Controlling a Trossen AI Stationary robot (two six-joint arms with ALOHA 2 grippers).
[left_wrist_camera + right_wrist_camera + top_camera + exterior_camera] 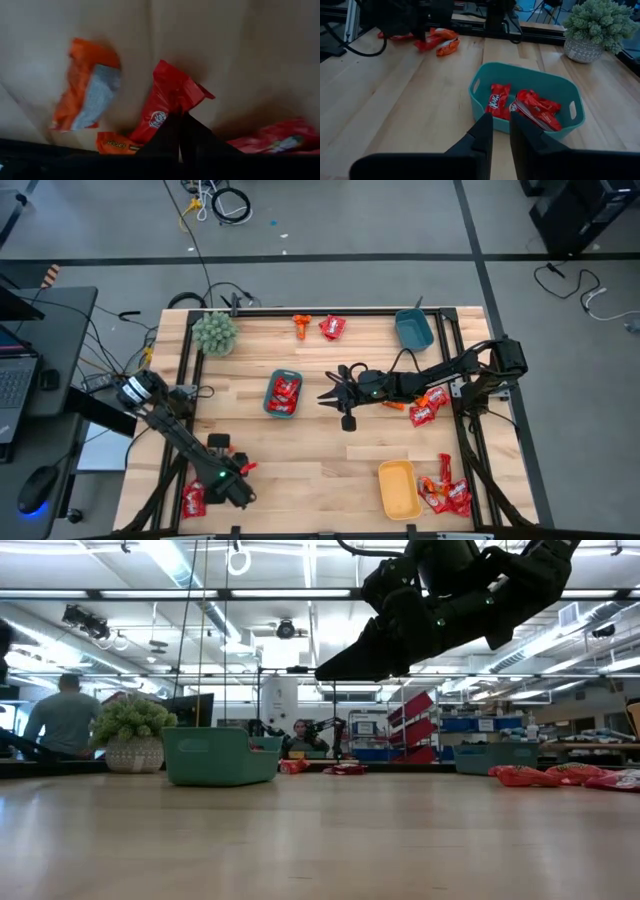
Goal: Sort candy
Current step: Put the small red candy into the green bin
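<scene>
Teal tray (527,102): I'm seeing an oblong plastic tub with cut-out handles, holding red candies (526,106) in crinkled shiny wrappers.
Blue tray (413,328): I'm looking at it sitting at the far edge of the table; I cannot tell what is inside.
Yellow tray (398,489): it is lying near the front right, with red candy (446,494) piled just beside it on the wood.
Table (300,450): I'm working over pale wooden planks with a dark frame.
Plant (594,27): a fuzzy green ball in a speckled pot is standing near the far left corner.
Left gripper (180,118): I'm holding its fingers pressed together, pinching the edge of a red wrapper (165,102); an orange candy (89,90) is lying just beside it.
Right gripper (500,125): I'm hovering it beside the teal tray, its fingers nearly together with a narrow gap and nothing between them.
</scene>
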